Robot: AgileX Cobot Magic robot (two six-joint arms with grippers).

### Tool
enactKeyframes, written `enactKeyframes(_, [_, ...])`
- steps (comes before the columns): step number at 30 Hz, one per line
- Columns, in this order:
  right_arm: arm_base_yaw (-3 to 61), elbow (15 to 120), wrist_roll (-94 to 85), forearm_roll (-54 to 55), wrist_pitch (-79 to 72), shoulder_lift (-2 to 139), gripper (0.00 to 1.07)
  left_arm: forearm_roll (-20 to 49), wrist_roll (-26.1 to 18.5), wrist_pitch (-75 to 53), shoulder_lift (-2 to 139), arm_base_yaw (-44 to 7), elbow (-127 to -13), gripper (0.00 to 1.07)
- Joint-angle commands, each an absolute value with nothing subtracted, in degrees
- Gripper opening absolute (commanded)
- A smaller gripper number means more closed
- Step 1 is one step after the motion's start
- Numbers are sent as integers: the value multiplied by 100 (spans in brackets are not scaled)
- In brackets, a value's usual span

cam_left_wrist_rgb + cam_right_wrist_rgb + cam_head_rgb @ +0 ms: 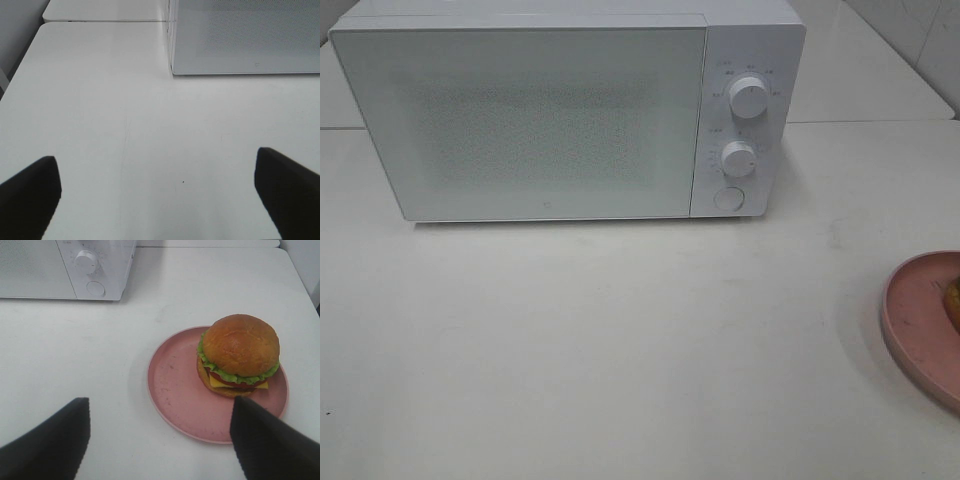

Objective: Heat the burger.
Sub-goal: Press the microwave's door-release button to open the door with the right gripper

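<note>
Two robot arms work over a white table [620, 350], and each gripper shows only through its own wrist camera. The left gripper [156, 162] hangs above bare tabletop. Its two dark fingers [30, 195] are spread wide with nothing between them, and it faces the lower front corner of a white microwave [245, 35]. The right gripper [161, 405] is likewise spread wide and holds nothing. It tilts down toward a pink plate [175, 385], and one of its fingers overlaps the plate's near rim in that view (whether it touches the rim cannot be told).

The high camera shows the microwave [520, 120] whole from the front. The door is shut and its panel is frosted. On the control strip to the right, a round knob [749, 97] sits above a second knob [738, 159], with a round button [728, 198] beneath. In that view the plate [920, 320] is cut off at the right edge, well apart from the microwave, and only a sliver of the burger [953, 300] shows.

The right wrist view shows the burger [239, 352] in full. It stands upright on the plate, off-centre toward the side farther from the microwave. It has a glossy golden-brown domed top bun, a frill of green lettuce, a dark red layer, yellow cheese corners poking out, and a matching bottom bun resting on the plate.
</note>
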State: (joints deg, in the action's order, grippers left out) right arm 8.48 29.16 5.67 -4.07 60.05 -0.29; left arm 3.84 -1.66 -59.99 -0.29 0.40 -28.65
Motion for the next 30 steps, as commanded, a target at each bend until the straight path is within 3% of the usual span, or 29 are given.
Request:
enactKeyframes(1, [814, 2916, 539, -395, 5942, -183, 75, 367, -143, -5942, -172, 6, -2848, 100])
enactKeyframes(18, [814, 2985, 590, -395, 5901, -109, 75, 367, -143, -5942, -172, 6, -2848, 100])
enactKeyframes(30, [814, 3191, 653, -384, 5237, 1146, 75, 367, -143, -5942, -172, 6, -2848, 100])
